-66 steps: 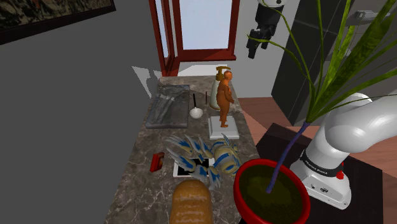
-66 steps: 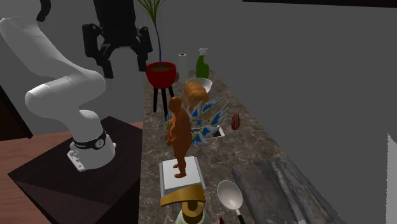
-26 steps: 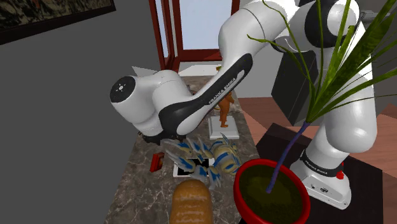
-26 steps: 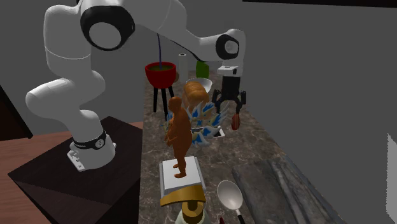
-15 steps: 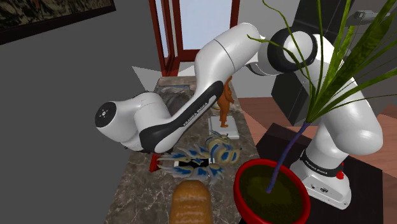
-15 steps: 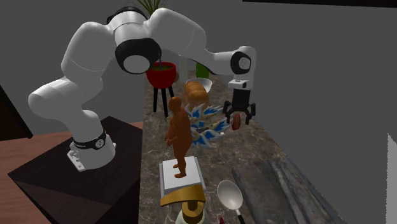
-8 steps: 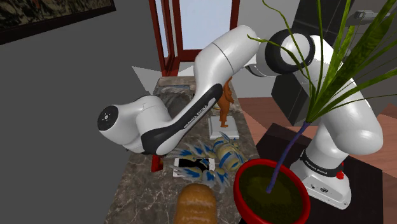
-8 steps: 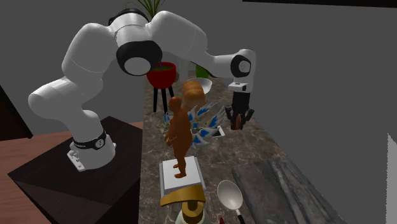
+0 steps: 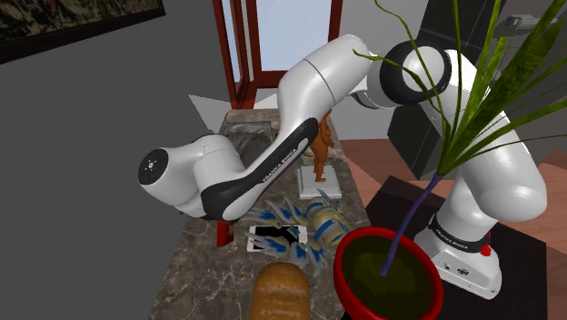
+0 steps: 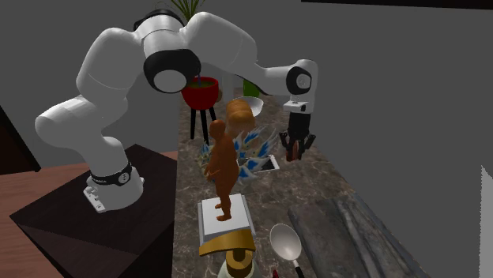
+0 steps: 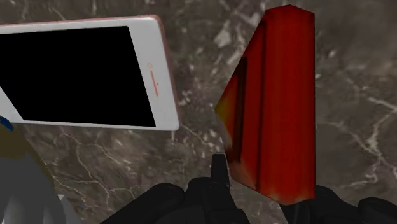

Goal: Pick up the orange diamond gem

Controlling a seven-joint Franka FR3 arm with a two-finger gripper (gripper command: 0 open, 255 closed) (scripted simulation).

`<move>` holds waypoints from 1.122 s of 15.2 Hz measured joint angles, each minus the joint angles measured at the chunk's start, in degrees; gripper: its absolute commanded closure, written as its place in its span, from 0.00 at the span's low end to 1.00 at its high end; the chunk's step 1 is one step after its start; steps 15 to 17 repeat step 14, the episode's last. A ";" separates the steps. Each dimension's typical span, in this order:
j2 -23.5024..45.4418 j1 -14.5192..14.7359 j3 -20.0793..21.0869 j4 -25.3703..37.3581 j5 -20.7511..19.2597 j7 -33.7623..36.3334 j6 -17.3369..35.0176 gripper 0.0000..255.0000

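The claw (image 10: 298,150) is down at the tabletop (image 10: 332,185), pointing straight at it, with the gem (image 10: 294,152) right at its tip. I cannot tell whether the claw is apart around the gem or clamped on it. In the wrist view the gem (image 11: 275,105) is a deep red faceted wedge with orange glints along one edge, lying on the dark veined tabletop (image 11: 191,146) close before the claw. Just beside the gem, with a strip of bare stone between them, a white phone (image 11: 83,73) lies face up with its screen black. In the shoulder view the gem (image 9: 221,234) peeks out from under the white arm (image 9: 273,164), and the phone (image 9: 277,238) lies between it and a spiky blue-and-white ornament (image 9: 318,223). The ornament is thus beyond the phone from the claw. A loaf (image 9: 277,293) lies near the claw, off to one side of the phone, and a red pot (image 9: 350,282) holding a tall green plant stands farther out past the ornament. An orange figurine (image 10: 223,170) on a white base stands well apart from the claw, beyond the ornament in the second exterior view. A ladle (image 10: 285,242) lies farther off along the tabletop.
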 measured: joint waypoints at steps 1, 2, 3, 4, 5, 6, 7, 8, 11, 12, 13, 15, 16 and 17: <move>-0.30 0.00 0.19 0.13 0.25 -0.19 -0.40 1.00; -0.79 -0.18 0.42 -0.04 0.52 -0.35 -0.67 1.00; -1.13 -0.27 0.59 0.16 0.76 -0.67 -1.10 1.00; -1.56 -0.36 0.79 0.28 1.03 -0.92 -1.54 1.00; -1.90 -0.40 0.97 0.43 1.27 -1.12 -1.93 1.00; -2.15 -0.35 1.11 0.86 1.51 -1.45 -2.49 1.00; -2.48 -0.35 1.28 1.30 1.77 -1.82 -3.08 1.00; -2.97 -0.53 1.50 1.18 2.04 -1.99 -3.37 1.00; -4.13 -0.71 2.05 1.71 2.79 -2.72 -4.73 1.00; -4.38 -0.68 2.18 2.14 3.00 -3.04 -5.26 1.00; -4.66 -0.69 2.31 2.41 3.20 -3.28 -5.69 1.00; -4.81 -0.65 2.39 2.68 3.32 -3.45 -6.02 1.00; -4.81 -0.65 2.39 2.68 3.32 -3.45 -6.02 1.00; -4.81 -0.65 2.39 2.68 3.32 -3.45 -6.02 1.00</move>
